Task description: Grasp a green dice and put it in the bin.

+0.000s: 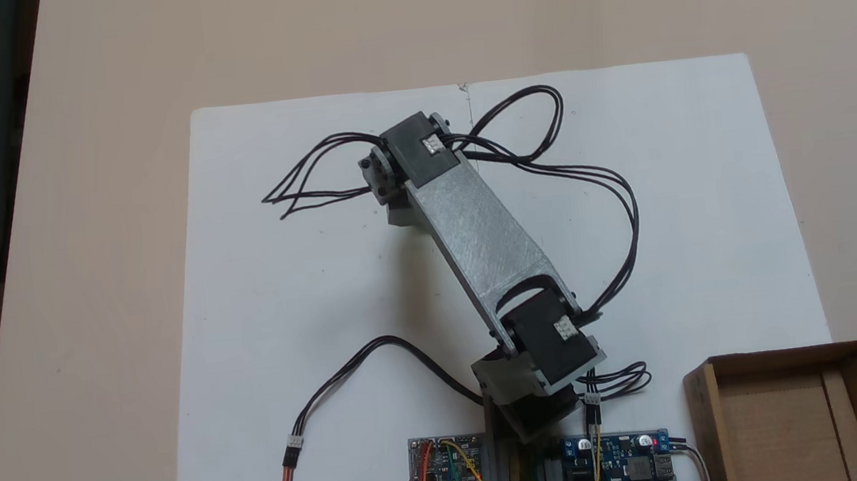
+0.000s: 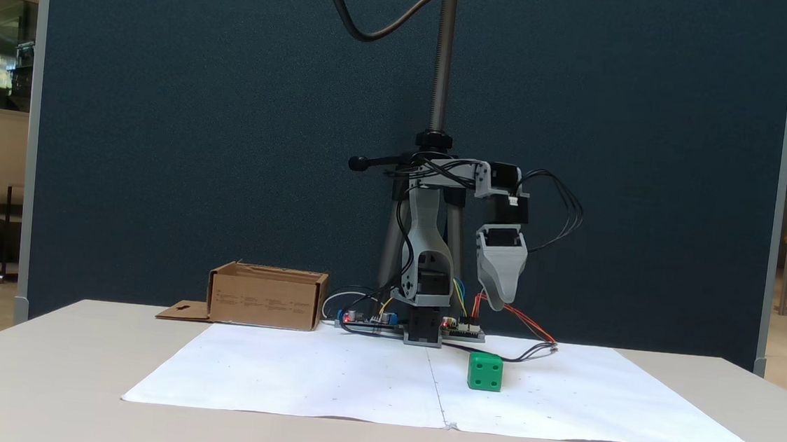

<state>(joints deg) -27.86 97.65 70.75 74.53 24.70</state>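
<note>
The approach step is in hand: the tool (image 2: 497, 301) hangs pointing down above the green dice (image 2: 485, 371), well clear of it, nothing held. Its jaws line up one behind the other, so I cannot tell whether they are parted. The dice rests on the white paper sheet (image 2: 325, 377), roughly at 6 o'clock from the tool tip. The bin (image 2: 266, 299) stands empty on the surface (image 2: 45, 362), at about 9 o'clock from the arm base in the front-facing fixed view. Next, by my judgement: descend, straddle the dice squarely, then close. A dark blue partition (image 2: 232, 131) backs the surface; circuit boards (image 1: 452, 469) sit at the base.
</note>
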